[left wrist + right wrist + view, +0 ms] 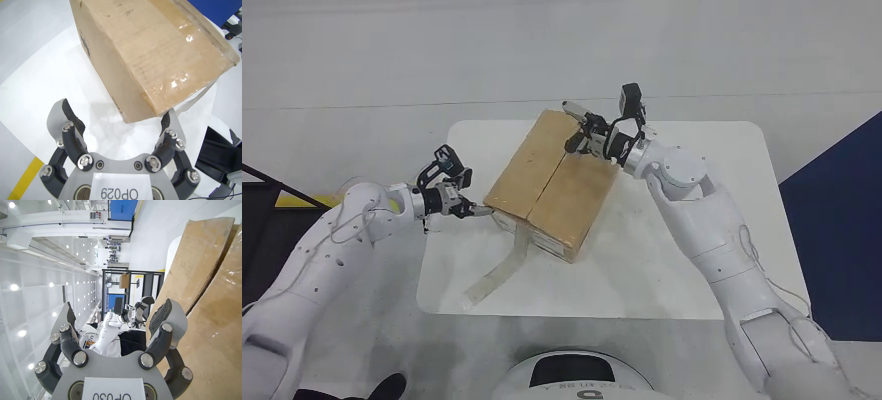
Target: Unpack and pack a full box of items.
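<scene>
A closed brown cardboard box [554,184] lies at an angle in the middle of the white table [682,260]; a seam runs along its top between the two flaps. A peeled strip of clear tape [500,272] hangs from its near end onto the table. My left gripper [474,210] is open at the box's left corner; in the left wrist view that gripper [116,111] has one fingertip [167,118] right by the box [151,56] corner. My right gripper [582,128] is open at the box's far edge, with one finger [160,313] over the top flap [191,279].
The table's bare surface spreads to the right of the box and in front of it. The loose tape [198,94] trails off the box's near end. In the right wrist view, the other arm's gripper [136,313] is seen beyond the box edge.
</scene>
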Robot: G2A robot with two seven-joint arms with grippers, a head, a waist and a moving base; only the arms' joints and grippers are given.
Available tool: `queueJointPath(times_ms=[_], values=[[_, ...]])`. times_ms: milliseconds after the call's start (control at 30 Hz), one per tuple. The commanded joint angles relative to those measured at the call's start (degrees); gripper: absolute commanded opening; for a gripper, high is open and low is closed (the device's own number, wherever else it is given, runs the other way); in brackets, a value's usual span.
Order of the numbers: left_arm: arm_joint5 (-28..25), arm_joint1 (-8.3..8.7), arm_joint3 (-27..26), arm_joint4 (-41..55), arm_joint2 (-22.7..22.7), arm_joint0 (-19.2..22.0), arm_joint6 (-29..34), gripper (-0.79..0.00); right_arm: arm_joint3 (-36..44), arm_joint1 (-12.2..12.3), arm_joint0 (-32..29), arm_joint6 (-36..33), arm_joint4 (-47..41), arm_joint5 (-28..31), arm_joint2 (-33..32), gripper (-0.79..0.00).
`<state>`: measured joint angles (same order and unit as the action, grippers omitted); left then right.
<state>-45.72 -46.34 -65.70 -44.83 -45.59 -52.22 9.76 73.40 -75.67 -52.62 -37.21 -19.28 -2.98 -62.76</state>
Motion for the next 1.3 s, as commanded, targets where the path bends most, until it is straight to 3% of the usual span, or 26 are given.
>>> queueJointPath(times_ms=[0, 167, 333, 633, 867, 1033, 1267], values=[[0.12, -0.48, 0.64, 0.03, 0.51, 0.42, 0.49, 0.000, -0.13, -0.01, 0.05, 0.01, -0.03, 0.16, 0.02, 0.000], [-1.57, -1.33, 1.43, -2.57, 1.82, 0.74, 1.44, 0.000, -0.29, -0.36, -0.13, -0.55, -0.18, -1.05, 1.75, 0.000], [-3.55, -1.54, 1.35, -6.26, 2.07, -0.09, -0.05, 0.000, -4.56, -1.67, 3.54, -0.91, -0.41, -2.76, 5.76, 0.000], [-7.45, -0.68, -1.88, -15.53, 0.75, -4.85, -9.12, 0.000, -11.09, -3.54, 7.16, -0.36, -1.52, -1.54, 9.50, 0.000], [-3.87, -0.43, -4.20, -21.53, -0.07, -8.48, -14.28, 0.000, -12.86, -3.91, 7.22, -0.77, -1.64, -0.06, 9.60, 0.000], [-12.28, -0.83, -2.46, -14.87, 0.78, -8.47, -11.60, 0.000, -13.12, -3.62, 6.29, -1.23, -1.37, 0.35, 8.47, 0.000], [-12.28, -0.26, -2.56, -2.76, 5.63, -5.75, -5.94, 0.000, -13.45, -3.17, 5.30, -2.17, -1.33, 1.06, 6.69, 0.000]])
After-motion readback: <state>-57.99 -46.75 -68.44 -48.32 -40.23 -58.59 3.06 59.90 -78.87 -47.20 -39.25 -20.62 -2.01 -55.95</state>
